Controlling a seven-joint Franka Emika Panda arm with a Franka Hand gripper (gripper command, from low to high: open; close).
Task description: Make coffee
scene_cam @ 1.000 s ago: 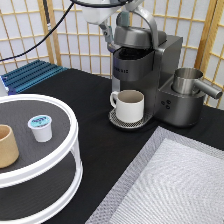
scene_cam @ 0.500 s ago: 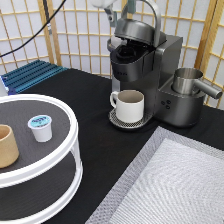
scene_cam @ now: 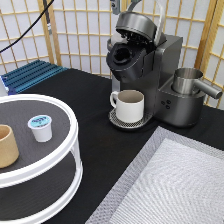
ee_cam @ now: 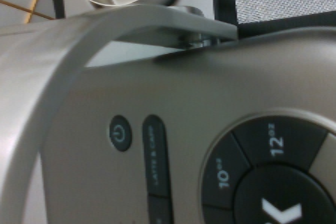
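Lid [scene_cam: 134, 22] of coffee maker [scene_cam: 167, 60] raised higher than half second ago, brew chamber exposed. Jaws at exterior view's top edge, just above lid; open or closed: cannot tell. Opening step in hand. Coffee [scene_cam: 40, 127] well apart from jaws, on round tray [scene_cam: 70, 150], not yet loaded; small tapered pod calls for narrow, centred grip.

Pale shoji-style lattice screen [scene_cam: 75, 35] behind a black tabletop [scene_cam: 100, 145].

Ext cam looks down across table; wrist cam close on coffee machine [scene_cam: 145, 70] lid, probably.

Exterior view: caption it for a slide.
Dark grey coffee machine lid open, cream mug beneath; white pod on round tray.
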